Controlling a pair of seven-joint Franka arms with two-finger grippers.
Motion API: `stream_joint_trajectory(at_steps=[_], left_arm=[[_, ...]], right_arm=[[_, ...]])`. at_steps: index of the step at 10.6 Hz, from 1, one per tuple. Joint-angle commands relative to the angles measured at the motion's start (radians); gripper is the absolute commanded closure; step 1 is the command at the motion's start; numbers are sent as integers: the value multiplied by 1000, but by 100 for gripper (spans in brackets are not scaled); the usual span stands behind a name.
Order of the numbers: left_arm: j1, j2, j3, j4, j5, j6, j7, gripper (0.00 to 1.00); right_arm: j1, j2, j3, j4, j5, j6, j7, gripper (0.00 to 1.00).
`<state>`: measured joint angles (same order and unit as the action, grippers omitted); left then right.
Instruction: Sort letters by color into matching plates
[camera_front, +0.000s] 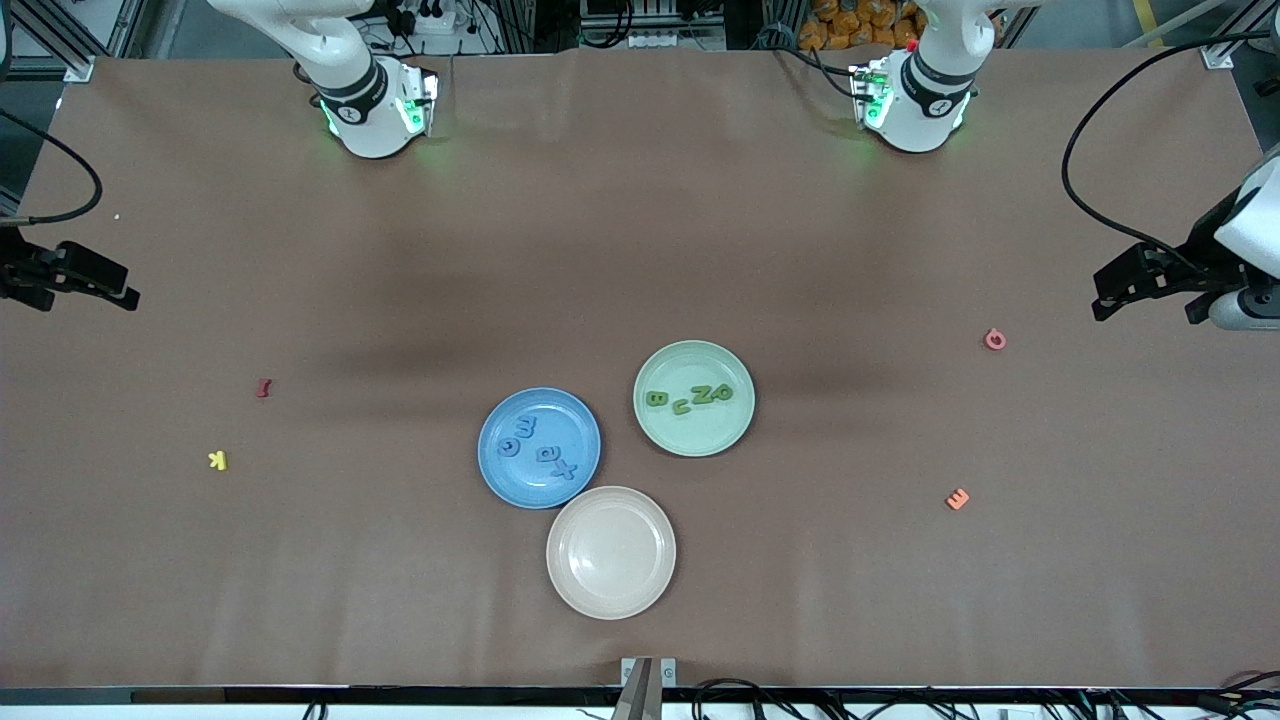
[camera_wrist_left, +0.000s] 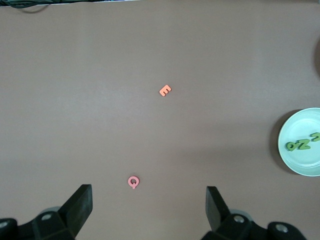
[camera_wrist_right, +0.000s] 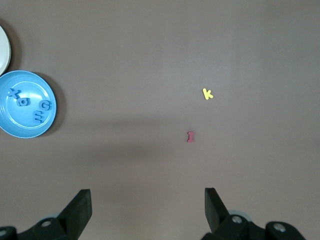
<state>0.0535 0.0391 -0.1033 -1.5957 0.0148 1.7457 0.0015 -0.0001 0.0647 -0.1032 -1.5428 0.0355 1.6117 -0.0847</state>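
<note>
Green letters (camera_front: 690, 397) B, C, Z, yellow K (camera_front: 217, 460)

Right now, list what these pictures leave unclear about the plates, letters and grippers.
- Pale mint green plate: cut off by the left wrist view's edge; only some green letters show.
- Beige plate: a sliver at the right wrist view's edge.
- Right gripper, left gripper: partly cut off by the front view's edges.

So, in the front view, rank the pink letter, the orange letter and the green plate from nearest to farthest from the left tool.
1. Pink letter, just off the open left tool, at the left arm's end of the table.
2. Orange letter, nearer the front camera than the pink letter.
3. Green plate, mid-table, holding green letters.
</note>
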Motion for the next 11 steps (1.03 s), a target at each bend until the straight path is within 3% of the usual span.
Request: stream_joint_trajectory(at_steps=[1, 11], left_arm=[[6, -7, -7, 7, 22, 0, 20, 0], [-3, -5, -9, 7, 10, 0, 18, 0]], right_arm=[[-3, -6, 7, 16, -8, -15, -1, 0], [2, 1, 8, 13, -6, -4, -1, 0]])
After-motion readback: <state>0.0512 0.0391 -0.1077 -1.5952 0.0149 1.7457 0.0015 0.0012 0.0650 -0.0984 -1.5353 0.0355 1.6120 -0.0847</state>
